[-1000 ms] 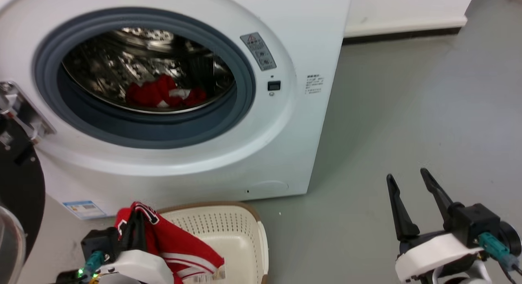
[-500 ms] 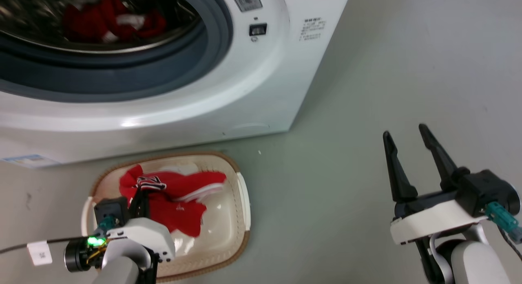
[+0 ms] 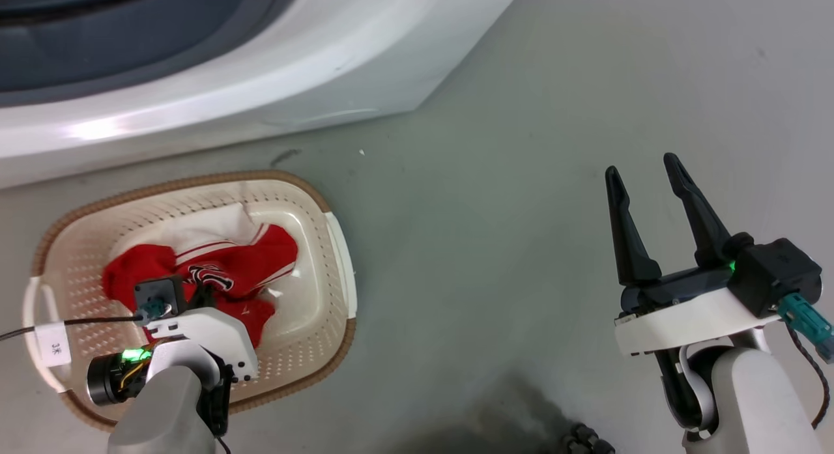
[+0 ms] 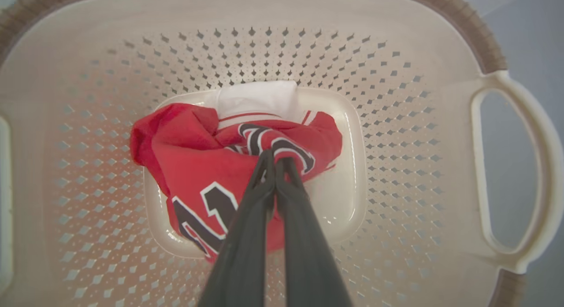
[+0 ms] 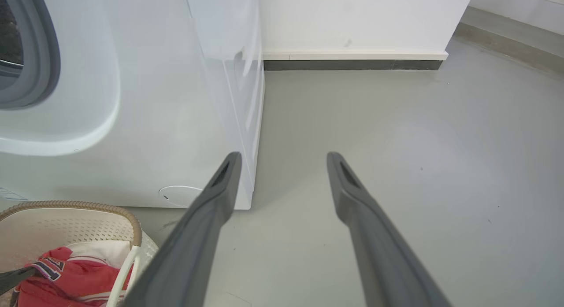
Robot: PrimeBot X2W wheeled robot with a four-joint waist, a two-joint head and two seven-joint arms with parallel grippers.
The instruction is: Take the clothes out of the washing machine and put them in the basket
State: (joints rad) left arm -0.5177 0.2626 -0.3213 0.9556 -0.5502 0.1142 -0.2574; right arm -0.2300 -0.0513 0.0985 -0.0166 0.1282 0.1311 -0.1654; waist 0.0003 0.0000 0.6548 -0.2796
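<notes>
**A:** Where are the clothes (image 4: 194, 153) in relation to the left gripper (image 4: 275, 161)?

**B:** They lie right under its tips, on the basket (image 4: 396, 47) bottom. The two dark fingers are pressed together, pinching a bunched fold of red fabric by the black-and-white lettering.

**A:** Is the heap in the middle of the basket?

**B:** Roughly. It covers most of the flat bottom, and the perforated walls around it are bare.

**A:** Which way does the heap run?

**B:** Its long axis runs from one basket handle toward the other. A white fold sticks out on the side of the basket nearest the washing machine (image 3: 260, 83), and the big number is on the opposite side. It's too crumpled to tell collar from hem.

**A:** And the right gripper (image 3: 640, 164)?

**B:** It is well apart from the basket, over the grey floor (image 3: 488, 213). Its fingers are spread wide with nothing between them.
</notes>
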